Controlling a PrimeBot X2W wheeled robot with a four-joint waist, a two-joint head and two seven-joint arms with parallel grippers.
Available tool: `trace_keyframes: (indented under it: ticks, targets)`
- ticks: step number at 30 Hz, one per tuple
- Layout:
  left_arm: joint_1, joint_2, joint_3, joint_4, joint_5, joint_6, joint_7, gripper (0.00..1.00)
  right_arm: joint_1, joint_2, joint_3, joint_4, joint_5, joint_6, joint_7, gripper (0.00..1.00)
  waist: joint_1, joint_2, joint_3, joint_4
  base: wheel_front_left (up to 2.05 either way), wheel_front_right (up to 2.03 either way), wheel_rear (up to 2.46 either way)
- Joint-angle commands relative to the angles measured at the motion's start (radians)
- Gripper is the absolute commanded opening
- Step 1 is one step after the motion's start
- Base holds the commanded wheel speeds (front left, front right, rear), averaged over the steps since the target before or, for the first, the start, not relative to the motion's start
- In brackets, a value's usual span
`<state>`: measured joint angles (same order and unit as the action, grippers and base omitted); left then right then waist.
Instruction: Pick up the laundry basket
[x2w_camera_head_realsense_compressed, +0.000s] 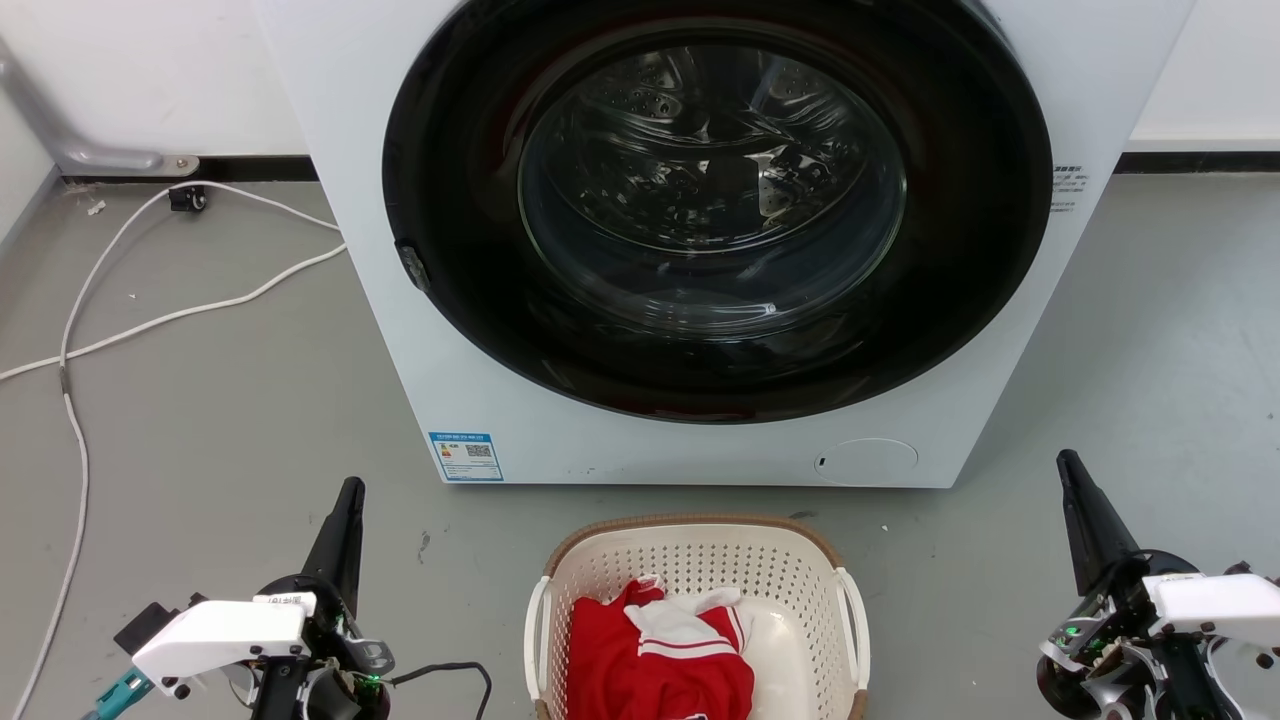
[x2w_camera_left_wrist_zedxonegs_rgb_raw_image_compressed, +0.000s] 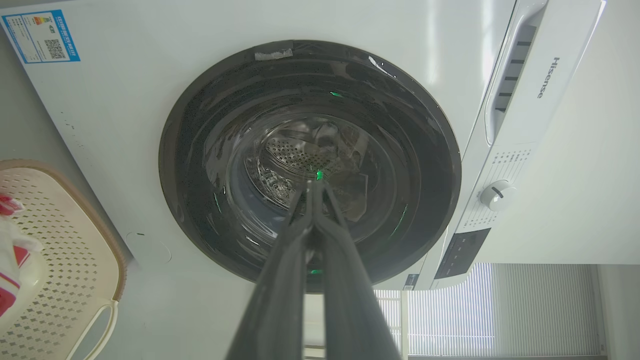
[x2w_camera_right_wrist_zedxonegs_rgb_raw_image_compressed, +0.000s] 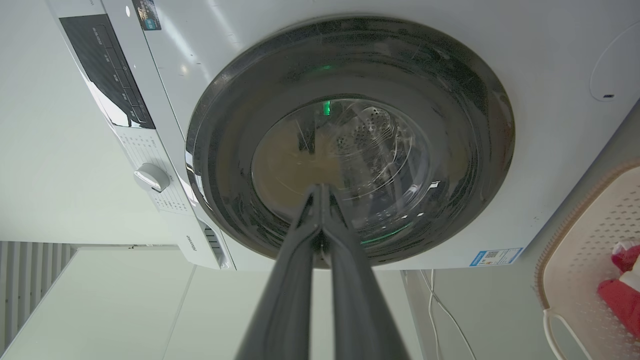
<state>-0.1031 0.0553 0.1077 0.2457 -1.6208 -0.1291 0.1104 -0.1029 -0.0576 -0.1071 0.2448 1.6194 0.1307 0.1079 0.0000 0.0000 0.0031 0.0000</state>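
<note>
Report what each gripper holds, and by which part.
Nothing is held. The left gripper and the right gripper are shut on nothing, flanking the laundry basket without touching it.

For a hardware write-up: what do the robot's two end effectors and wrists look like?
The left end effector and right end effector each have two long, tapered black fingers. Behind each sits a white shell over dark mechanics. The left wrist carries a teal connector and a looping black cable.

Washing machine (x2w_camera_left_wrist_zedxonegs_rgb_raw_image_compressed: 125, 100) reads "Hisense"; sticker (x2w_camera_left_wrist_zedxonegs_rgb_raw_image_compressed: 41, 36) seems illegible.
</note>
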Motion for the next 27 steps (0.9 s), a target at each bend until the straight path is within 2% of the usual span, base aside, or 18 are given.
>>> trace_keyframes:
  ticks: [1, 24, 25, 27]
  targets:
    - [-0.011, -0.002, 0.003, 0.001, 0.006, -0.004, 0.001, 0.00, -0.010, 0.004, -0.002, 0.001, -0.003, 0.000, 0.005, 0.00, 0.0000, 0.0000, 0.000, 0.000, 0.00, 0.00, 0.00]
    - [-0.011, -0.002, 0.005, 0.001, 0.006, -0.004, 0.003, 0.00, -0.011, 0.005, -0.004, 0.001, -0.005, 0.000, 0.005, 0.00, 0.0000, 0.0000, 0.000, 0.000, 0.00, 0.00, 0.00]
    - [0.000, -0.002, 0.001, 0.001, 0.003, 0.000, 0.001, 1.00, 0.000, 0.002, -0.002, 0.001, -0.001, 0.000, 0.003, 1.00, 0.0000, 0.0000, 0.000, 0.000, 0.00, 0.00, 0.00]
    - [0.004, -0.003, 0.000, 0.007, 0.003, 0.000, 0.000, 1.00, 0.005, 0.002, -0.001, 0.007, -0.001, 0.000, 0.002, 1.00, 0.0000, 0.0000, 0.000, 0.000, 0.00, 0.00, 0.00]
